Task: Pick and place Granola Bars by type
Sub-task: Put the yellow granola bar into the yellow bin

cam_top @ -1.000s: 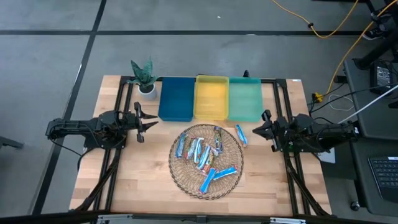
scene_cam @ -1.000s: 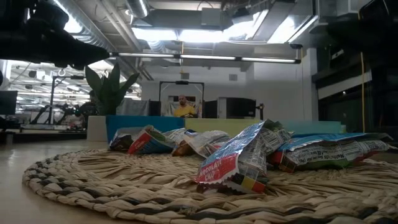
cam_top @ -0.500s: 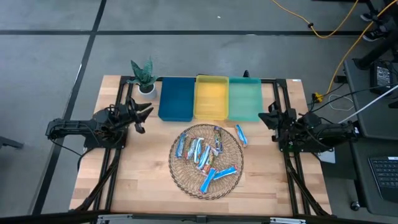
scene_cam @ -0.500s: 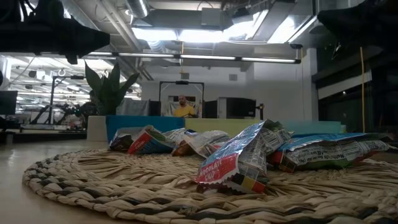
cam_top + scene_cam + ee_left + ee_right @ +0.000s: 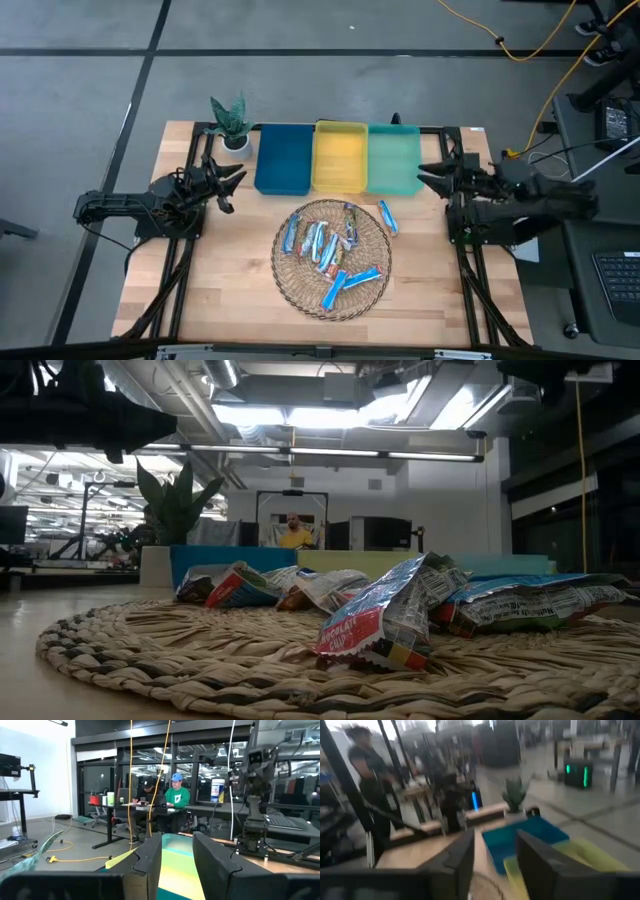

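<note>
Trays [image 5: 337, 157] stand bare — you've sorted nothing. Basket [image 5: 300, 282] holds the Granola Bars [image 5: 322, 248], one just outside the rim. Left gripper [image 5: 231, 190] and right gripper [image 5: 428, 175] hover apart-fingered, holding nothing.

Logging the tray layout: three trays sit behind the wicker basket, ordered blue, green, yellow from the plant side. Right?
Not quite. The order is wrong: from the potted plant side it runs blue tray, yellow tray, green tray; yellow is the middle one. The high view shows this. They do sit behind the wicker basket.
</note>
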Robot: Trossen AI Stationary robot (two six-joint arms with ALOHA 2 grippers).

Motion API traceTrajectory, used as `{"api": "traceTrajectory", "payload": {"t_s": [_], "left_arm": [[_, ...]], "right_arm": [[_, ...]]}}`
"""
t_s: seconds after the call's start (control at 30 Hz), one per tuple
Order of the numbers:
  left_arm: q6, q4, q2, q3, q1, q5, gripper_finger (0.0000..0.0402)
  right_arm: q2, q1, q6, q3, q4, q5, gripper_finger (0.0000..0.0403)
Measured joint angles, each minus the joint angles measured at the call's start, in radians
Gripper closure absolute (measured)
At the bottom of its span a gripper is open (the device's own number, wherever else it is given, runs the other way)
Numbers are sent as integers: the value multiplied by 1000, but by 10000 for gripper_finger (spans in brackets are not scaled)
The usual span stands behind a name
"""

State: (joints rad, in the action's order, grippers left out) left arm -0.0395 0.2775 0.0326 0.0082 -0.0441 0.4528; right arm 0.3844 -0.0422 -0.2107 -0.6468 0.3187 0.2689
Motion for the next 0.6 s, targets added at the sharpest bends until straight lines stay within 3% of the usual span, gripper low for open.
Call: {"api": "traceTrajectory", "payload": {"t_s": [0.3,0.43,0.6], "left_arm": [[0,-16,0,0,0,6,297],[1,-16,0,0,0,6,297],[0,-22,0,0,0,7,297]], "right_arm": [[334,0,-124,-375,357,-22,137],[434,0,-223,-459,448,-125,118],[496,0,-346,-469,450,-244,115]]}}
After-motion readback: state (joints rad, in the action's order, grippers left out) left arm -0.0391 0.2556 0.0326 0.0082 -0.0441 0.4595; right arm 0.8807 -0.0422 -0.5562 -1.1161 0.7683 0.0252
